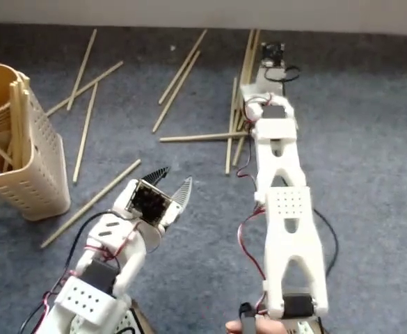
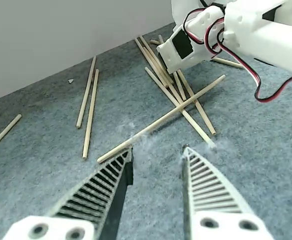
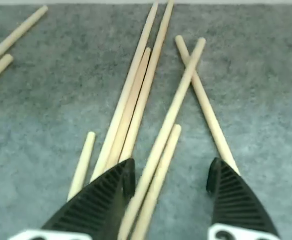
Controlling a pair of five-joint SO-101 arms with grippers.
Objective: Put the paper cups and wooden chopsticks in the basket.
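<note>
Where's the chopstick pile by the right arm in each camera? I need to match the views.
High view: the chopstick pile lies at upper middle, along the far end of the right arm.
Left wrist view: the pile lies beyond the open left gripper, running under the right arm.
Right wrist view: the pile lies ahead of the open right gripper, some sticks reaching between its fingers.
Shared landmark: the right arm.

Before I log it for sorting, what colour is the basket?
Cream basket, perforated with small holes; clearest in the high view.
</note>
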